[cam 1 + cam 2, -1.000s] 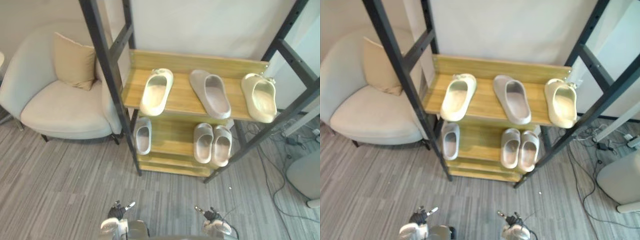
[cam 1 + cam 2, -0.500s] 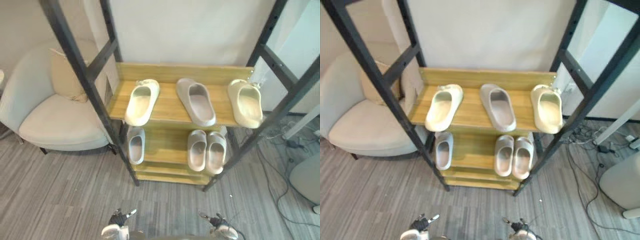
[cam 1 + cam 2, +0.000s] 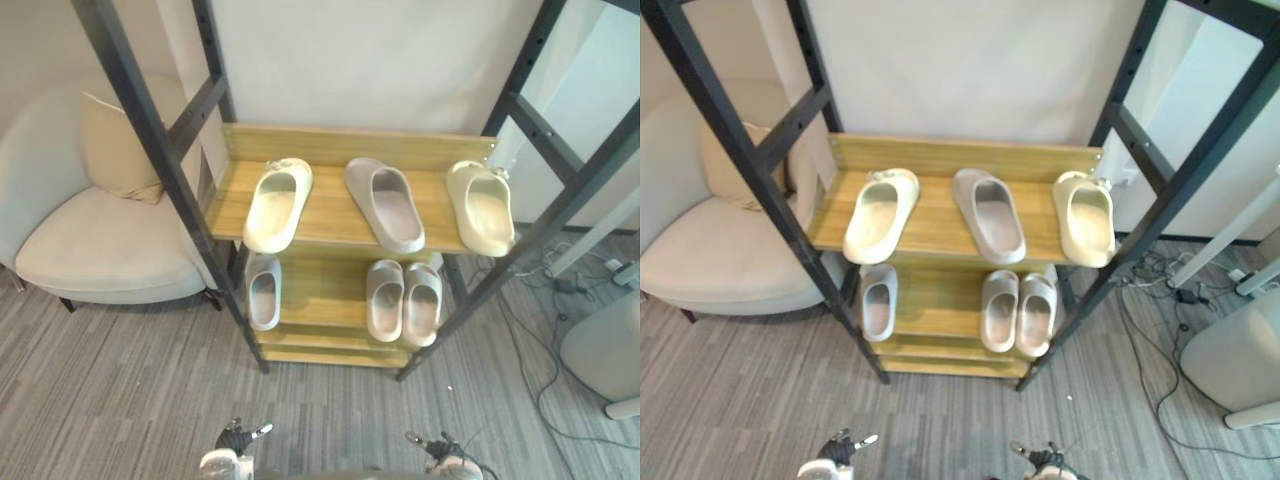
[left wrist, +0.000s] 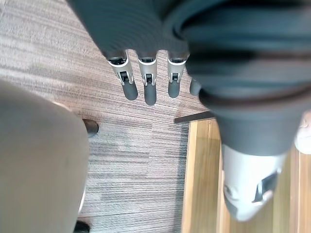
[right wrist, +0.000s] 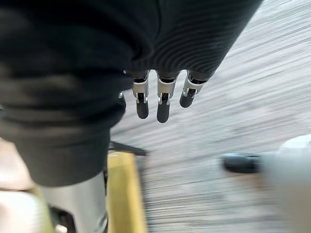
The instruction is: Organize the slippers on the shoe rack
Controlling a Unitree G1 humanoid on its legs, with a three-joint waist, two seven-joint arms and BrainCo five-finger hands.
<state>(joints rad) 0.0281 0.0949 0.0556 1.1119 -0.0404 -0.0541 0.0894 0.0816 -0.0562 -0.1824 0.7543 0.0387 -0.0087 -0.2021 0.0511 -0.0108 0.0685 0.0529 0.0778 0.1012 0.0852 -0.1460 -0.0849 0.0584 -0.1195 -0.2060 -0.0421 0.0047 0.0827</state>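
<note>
The black-framed shoe rack (image 3: 352, 146) has several wooden shelves in view. On the upper shelf lie a cream slipper (image 3: 277, 205) at the left, a grey slipper (image 3: 385, 205) in the middle and a second cream slipper (image 3: 481, 207) at the right edge. The shelf below holds a single grey slipper (image 3: 263, 292) at the left and a pair of grey slippers (image 3: 403, 300) side by side. My left hand (image 3: 232, 452) and right hand (image 3: 445, 458) hang low in front of the rack. Both are open and hold nothing, with fingers (image 4: 146, 80) and fingers (image 5: 158, 97) straight over the floor.
A pale armchair (image 3: 90, 240) with a beige cushion (image 3: 115, 150) stands left of the rack. A rounded white seat (image 3: 605, 350) and loose cables (image 3: 560, 290) lie on the floor at the right. Grey striped floor (image 3: 120, 400) spreads before the rack.
The whole picture has shifted, so the camera has moved relative to the rack. The slippers lie as before, and both hands stay low and open.
</note>
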